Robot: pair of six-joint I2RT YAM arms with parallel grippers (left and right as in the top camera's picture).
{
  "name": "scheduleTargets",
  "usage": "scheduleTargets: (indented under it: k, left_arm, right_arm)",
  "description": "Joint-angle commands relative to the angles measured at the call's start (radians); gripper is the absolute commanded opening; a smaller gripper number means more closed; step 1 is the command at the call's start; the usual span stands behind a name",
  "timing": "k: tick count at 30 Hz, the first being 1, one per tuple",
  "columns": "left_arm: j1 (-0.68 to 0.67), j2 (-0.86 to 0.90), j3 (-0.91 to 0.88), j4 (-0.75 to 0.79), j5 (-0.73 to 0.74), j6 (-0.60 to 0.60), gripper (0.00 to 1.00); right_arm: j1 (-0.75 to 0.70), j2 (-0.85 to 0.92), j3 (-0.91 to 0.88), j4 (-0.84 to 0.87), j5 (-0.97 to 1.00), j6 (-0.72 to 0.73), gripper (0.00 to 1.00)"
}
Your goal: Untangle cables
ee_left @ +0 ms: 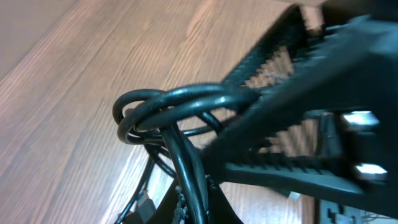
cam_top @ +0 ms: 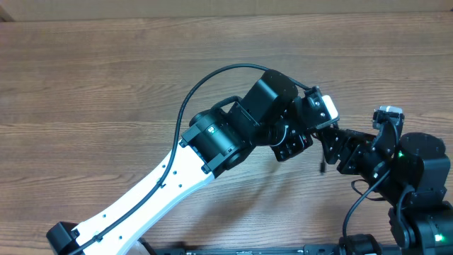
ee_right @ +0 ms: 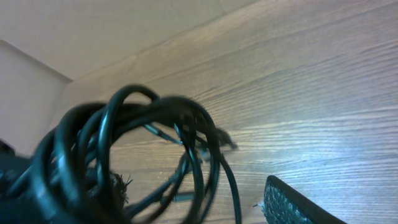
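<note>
1. Cables (ee_right: 68, 155): thin black cords wound into overlapping loops, with one small plug end sticking out. The whole knot hangs above the table (ee_right: 323, 93).
2. Left fingers (ee_left: 221, 208) are pressed together on cords beneath the knot.
3. Right fingers (ee_right: 292, 205) stand apart around the knot.
4. Light wood-grain table, with a pale wall (ee_right: 93, 31) beyond.

Glossy black cables (ee_left: 186, 94) against a pale brown wood-grain table (cam_top: 106, 71); the left arm (cam_top: 141, 198) is white and black.
</note>
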Motion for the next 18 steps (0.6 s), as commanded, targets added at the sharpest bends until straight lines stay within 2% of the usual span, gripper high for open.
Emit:
scheduleTargets:
  k: [1,8,10,11,12,13,14,16,18]
  left_arm:
    - [-0.006,-0.026,0.032,-0.001,0.098,-0.010,0.04]
    - [-0.006,-0.026,0.032,-0.056,0.138,-0.005,0.04]
    - [-0.007,-0.026,0.032,-0.071,0.172,0.031,0.04]
    - [-0.007,-0.026,0.032,-0.077,0.193,0.056,0.04]
    - [-0.007,-0.026,0.032,-0.080,0.207,0.071,0.04]
    - [-0.006,-0.026,0.032,-0.082,0.219,0.080,0.04]
    - [-0.006,-0.026,0.032,-0.082,0.224,0.086,0.04]
    - [-0.006,-0.026,0.032,-0.081,0.224,0.090,0.04]
    - [-0.006,-0.026,0.032,-0.081,0.223,0.097,0.04]
  right_arm:
    - [0.003,0.003,0.013,0.022,0.038,0.000,0.69]
    - [0.003,0.003,0.013,0.080,-0.032,0.003,0.69]
    - [0.003,0.003,0.013,0.092,-0.040,0.003,0.68]
    - [0.003,0.003,0.013,0.094,-0.040,0.003,0.62]
    - [0.003,0.003,0.013,0.095,-0.040,0.003,0.51]
    - [0.003,0.003,0.013,0.095,-0.040,0.003,0.32]
    - [0.003,0.003,0.013,0.094,-0.040,0.002,0.22]
    - [0.003,0.003,0.013,0.087,-0.040,-0.005,0.10]
    - [0.003,0.003,0.013,0.077,-0.040,-0.009,0.04]
